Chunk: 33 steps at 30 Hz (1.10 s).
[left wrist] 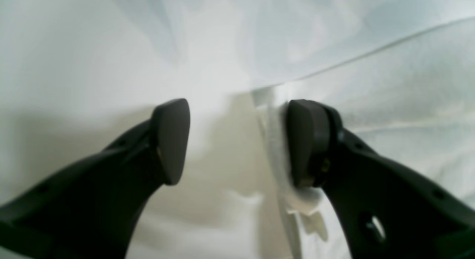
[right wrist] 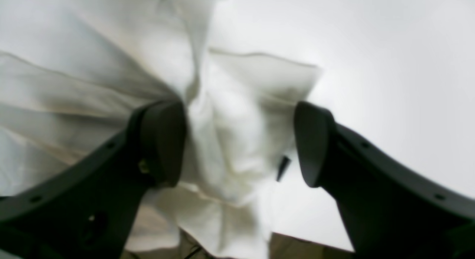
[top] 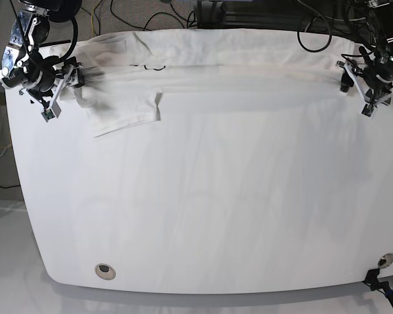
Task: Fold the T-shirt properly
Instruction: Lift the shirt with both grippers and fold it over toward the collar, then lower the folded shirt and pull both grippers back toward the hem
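Observation:
The white T-shirt (top: 236, 65) lies stretched in a long band along the table's far edge, with one sleeve (top: 124, 108) spread toward the front at the left. My right gripper (top: 57, 91) is at the shirt's left end. In its wrist view the gripper (right wrist: 239, 140) is open, and bunched T-shirt cloth (right wrist: 230, 114) sags between the jaws against the left finger only. My left gripper (top: 359, 91) is at the shirt's right end. It is open too (left wrist: 239, 140), and a hem of the T-shirt (left wrist: 334, 40) hangs against its right pad (left wrist: 308, 140).
The white table (top: 216, 209) has a round hole (top: 105, 269) near its front left corner and a black clamp (top: 380, 278) at its front right. Cables (top: 314, 33) and a dark frame run behind the far edge.

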Available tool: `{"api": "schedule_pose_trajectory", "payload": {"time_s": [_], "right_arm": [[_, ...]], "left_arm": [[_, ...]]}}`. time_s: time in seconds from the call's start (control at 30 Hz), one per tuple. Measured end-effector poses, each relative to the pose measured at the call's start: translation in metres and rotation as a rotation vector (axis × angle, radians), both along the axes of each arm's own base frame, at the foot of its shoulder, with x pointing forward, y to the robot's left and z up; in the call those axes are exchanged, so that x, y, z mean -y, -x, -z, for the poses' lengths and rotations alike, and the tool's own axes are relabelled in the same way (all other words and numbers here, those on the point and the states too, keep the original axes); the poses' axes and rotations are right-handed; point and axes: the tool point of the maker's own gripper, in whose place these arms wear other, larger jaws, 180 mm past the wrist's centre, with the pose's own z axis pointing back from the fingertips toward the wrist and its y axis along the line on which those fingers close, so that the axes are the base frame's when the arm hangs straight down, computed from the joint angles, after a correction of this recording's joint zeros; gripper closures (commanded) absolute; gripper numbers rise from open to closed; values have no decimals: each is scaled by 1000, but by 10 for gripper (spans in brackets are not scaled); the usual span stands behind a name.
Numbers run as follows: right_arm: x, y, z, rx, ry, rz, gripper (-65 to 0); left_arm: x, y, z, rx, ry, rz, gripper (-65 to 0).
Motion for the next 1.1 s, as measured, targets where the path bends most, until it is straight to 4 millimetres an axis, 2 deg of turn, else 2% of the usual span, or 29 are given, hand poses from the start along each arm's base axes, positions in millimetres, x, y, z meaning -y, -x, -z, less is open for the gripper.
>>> {"api": "schedule_pose_trajectory", "payload": {"time_s": [0.07, 0.2, 0.3, 0.4, 0.47, 0.53, 0.6, 0.67, 0.7, 0.93, 1.0, 1.1], "right_arm": [[-2, -7, -10, 31, 19, -18, -443], [-11, -28, -36, 136, 39, -54, -443], [-21, -40, -54, 203, 50, -73, -441], [-34, -47, -60, 245, 23, -74, -417], [-39, -48, -59, 249, 8, -70, -344], [-44, -47, -56, 248, -8, -63, -246], [-48, -46, -55, 249, -25, -59, -141], [-61, -49, -58, 273, -91, -64, -40], [-66, -50, -61, 286, -123, -70, 0], [-83, -40, -60, 280, -224, -85, 0], [-83, -32, -56, 260, -230, -83, 0], [-85, -19, -48, 223, -240, -78, 0]], "left_arm": [[-8, -11, -9, 28, -16, -23, -388], [-22, -35, -42, 140, -49, -58, -385], [-5, -57, -67, 244, 5, -31, -383], [12, -66, -87, 320, 30, 5, -382], [21, -64, -85, 326, 53, -4, -379], [28, -63, -87, 331, 59, 12, -321], [30, -62, -90, 343, 60, 21, -190], [31, -57, -83, 326, 70, -5, -26], [33, -52, -77, 306, 74, -7, 0], [39, -18, -51, 193, 83, 4, 0], [47, -7, -44, 173, 104, 4, 0], [50, 0, -37, 152, 119, -24, 0]]}}
